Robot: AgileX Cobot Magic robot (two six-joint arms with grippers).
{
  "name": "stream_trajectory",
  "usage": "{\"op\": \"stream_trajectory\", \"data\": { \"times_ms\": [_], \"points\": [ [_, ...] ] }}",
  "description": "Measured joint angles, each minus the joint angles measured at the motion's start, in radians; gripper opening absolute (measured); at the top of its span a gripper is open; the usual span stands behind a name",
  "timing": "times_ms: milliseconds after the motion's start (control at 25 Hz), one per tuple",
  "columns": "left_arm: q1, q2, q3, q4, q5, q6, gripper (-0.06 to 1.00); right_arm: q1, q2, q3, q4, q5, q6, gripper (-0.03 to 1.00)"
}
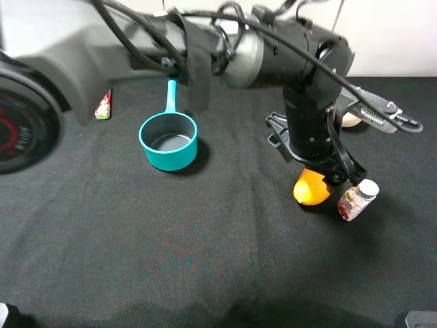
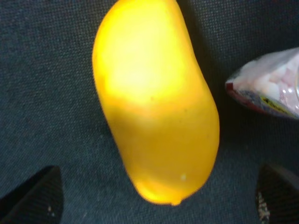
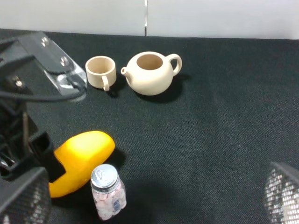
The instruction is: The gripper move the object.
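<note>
Smooth yellow-orange mango-shaped fruit (image 1: 309,190) lies on the black cloth table (image 1: 205,260), right of centre in the overhead frame, approx. mid-height. A small clear bottle w/ pale cap & pink-white contents (image 1: 356,199) stands upright just beside it, to its right; can't tell if the two touch.

Black claw-like left gripper (image 2: 155,196) reaches across from the upper left of the overhead frame & hangs over the fruit, pointing down. Per its wrist cam the jaws are spread. One black fingertip (image 2: 32,198) sits either side of the fruit's end, w/ cloth showing btw. tips & skin, so nothing is clamped.

Right gripper (image 3: 153,195) also has its jaws spread wide, w/ the fruit & bottle in view btw. them. It faces the fruit & bottle.

Teal saucepan w/ long handle (image 1: 168,142) sits upright, left of centre in the upper half, well apart from the fruit, handle pointing to the frame's top. Small red-green packet (image 1: 103,104) lies upper left. Cream lidless teapot (image 3: 150,73) & matching cream cup (image 3: 100,71) stand side by side beyond the fruit, spout toward the cup.
</note>
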Motion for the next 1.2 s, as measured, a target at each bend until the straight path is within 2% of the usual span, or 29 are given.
{"op": "stream_trajectory", "data": {
  "times_ms": [720, 880, 1200],
  "points": [
    [0.000, -0.022, -0.230, 0.034, 0.394, 0.020, 0.88, 0.000, 0.000, 0.000, 0.000, 0.000, 0.000, 0.69],
    [0.000, -0.023, -0.287, 0.039, 0.394, 0.035, 0.88, 0.000, 0.000, 0.000, 0.000, 0.000, 0.000, 0.69],
    [0.000, -0.082, -0.294, 0.057, 0.396, 0.063, 0.88, 0.000, 0.000, 0.000, 0.000, 0.000, 0.000, 0.69]
  ]
}}
